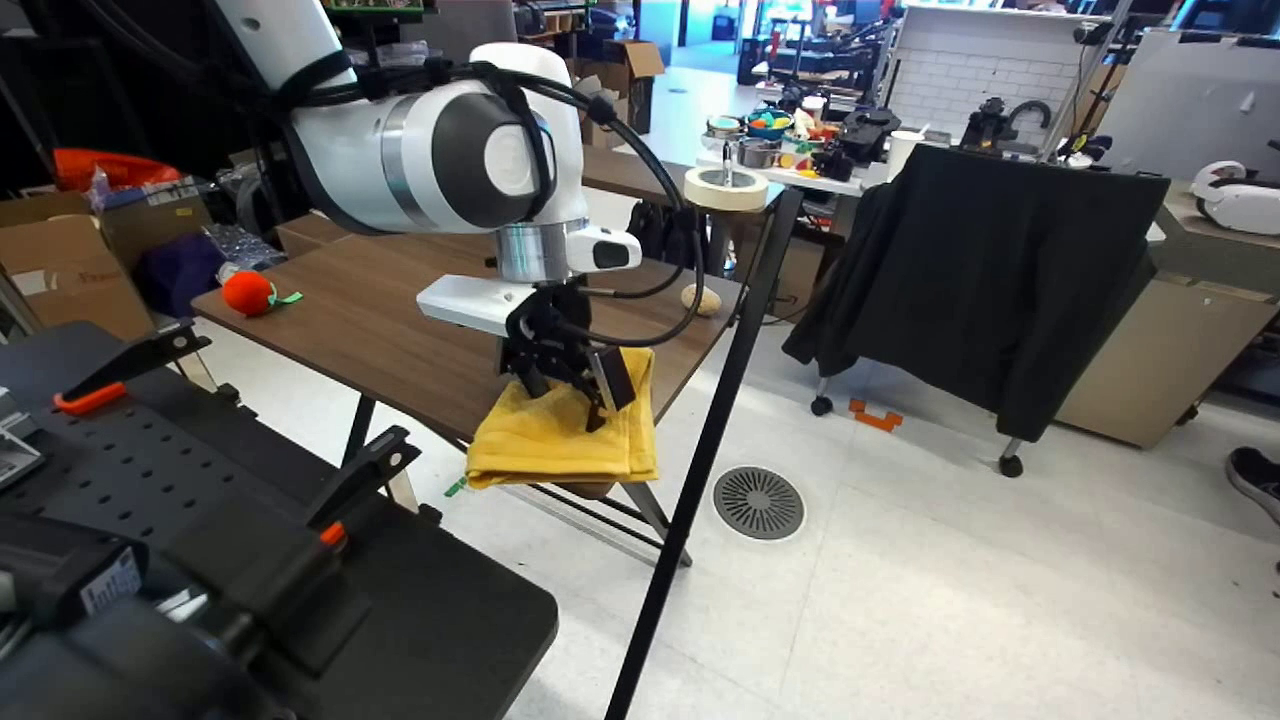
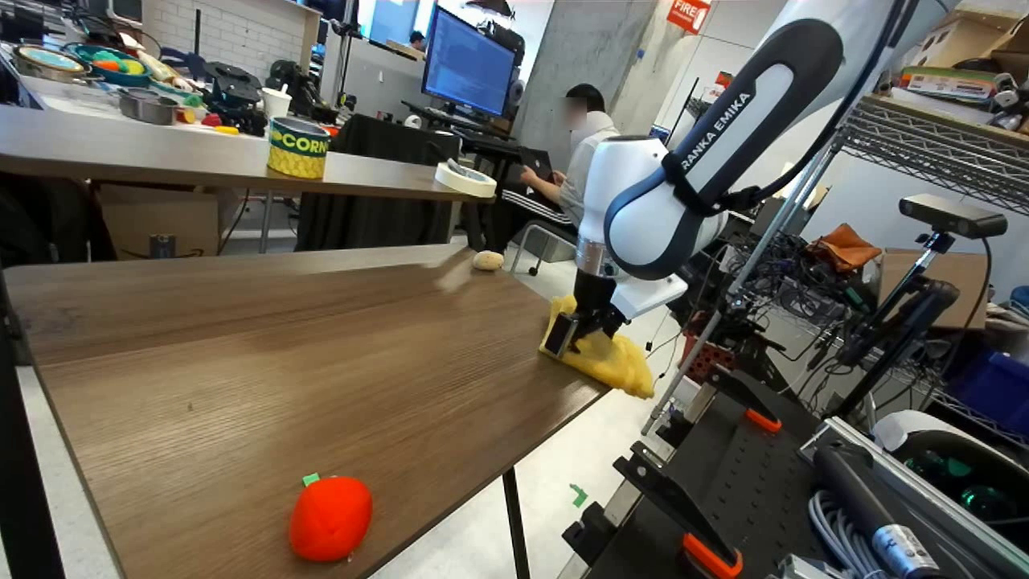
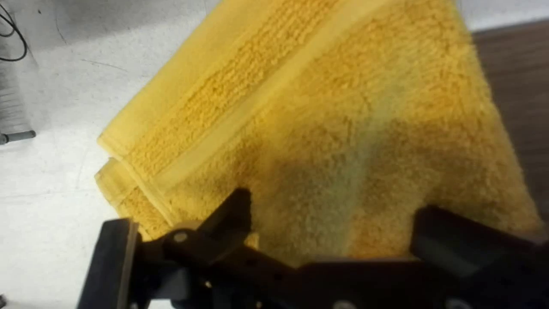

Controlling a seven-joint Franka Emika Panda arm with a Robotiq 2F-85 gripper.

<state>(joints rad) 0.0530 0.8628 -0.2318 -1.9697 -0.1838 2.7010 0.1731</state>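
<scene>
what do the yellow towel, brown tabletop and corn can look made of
Yellow towel: matte terry cloth, likely cotton; looped pile and a flat woven band show in the wrist view.
Brown tabletop: wood or wood-look laminate, slight sheen; the grain streaks fit either.
Corn can: probably metal with a printed label, going by its grey rim and lettered side.

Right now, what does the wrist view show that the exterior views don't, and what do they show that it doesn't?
Only the wrist view shows the nubby pile of the yellow towel close up.
Only the exterior views show the white arm, a red-orange rounded object with a green tab, a tape roll and, in an exterior view, a corn-labelled can.
All share the gripper, its jaws apart at the towel, the brown tabletop and the pale floor, with the towel reaching past the tabletop's edge.
</scene>
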